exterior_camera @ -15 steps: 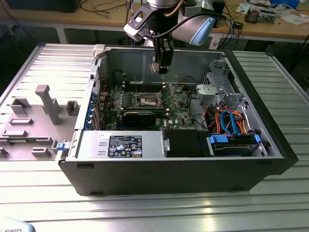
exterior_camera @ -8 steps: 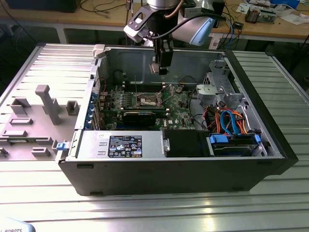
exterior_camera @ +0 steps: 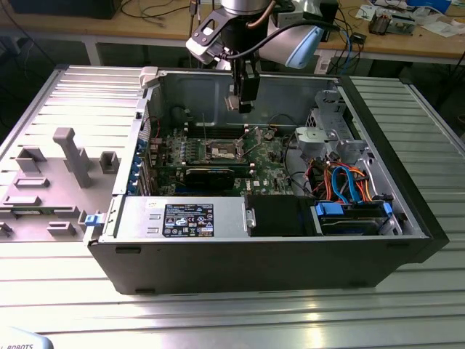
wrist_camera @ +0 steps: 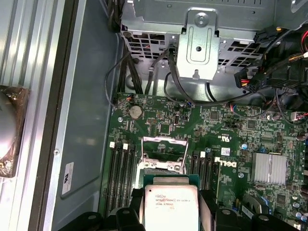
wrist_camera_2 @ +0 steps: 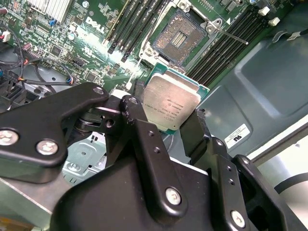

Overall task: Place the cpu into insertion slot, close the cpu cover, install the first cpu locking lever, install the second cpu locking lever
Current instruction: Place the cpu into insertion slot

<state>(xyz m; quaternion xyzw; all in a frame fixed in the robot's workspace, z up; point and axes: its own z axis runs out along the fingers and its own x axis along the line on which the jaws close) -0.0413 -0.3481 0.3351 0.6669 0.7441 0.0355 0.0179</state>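
Operator: Jaws, how do they stand?

Observer: Pinching the cpu (wrist_camera_2: 171,103) by two opposite edges. In the second wrist view the gripper (wrist_camera_2: 166,115) has one black finger (wrist_camera_2: 139,122) on each side of the chip, whose silvery top faces the camera.

Operator: Position of the chip over the board?

Observer: In the air, above the motherboard (exterior_camera: 269,171), clear of the insertion slot (wrist_camera_2: 178,36). In both wrist views the slot lies just beside the chip; the second wrist view shows its contact field bare.

Operator: And the cpu cover?

Observer: In the first wrist view the cpu cover (wrist_camera: 164,140) stands swung up off the slot, a silvery frame between two banks of memory slots (wrist_camera: 120,168). One thin locking lever (wrist_camera_2: 231,36) sticks out from the slot's corner in the second wrist view. I cannot tell where the other one lies.

Operator: Wider scene?

Observer: In the exterior view the gripper (exterior_camera: 242,102) hangs from the arm (exterior_camera: 247,29) over the far half of the open computer case (exterior_camera: 254,262), which lies on a ribbed aluminium table (exterior_camera: 218,313). The power supply (exterior_camera: 182,218) sits along the near wall. Blue and orange cables (exterior_camera: 349,182) run by the drive cage (exterior_camera: 327,131) on the exterior view's right. A grey fixture tray (exterior_camera: 51,182) lies beside the case on the exterior view's left.
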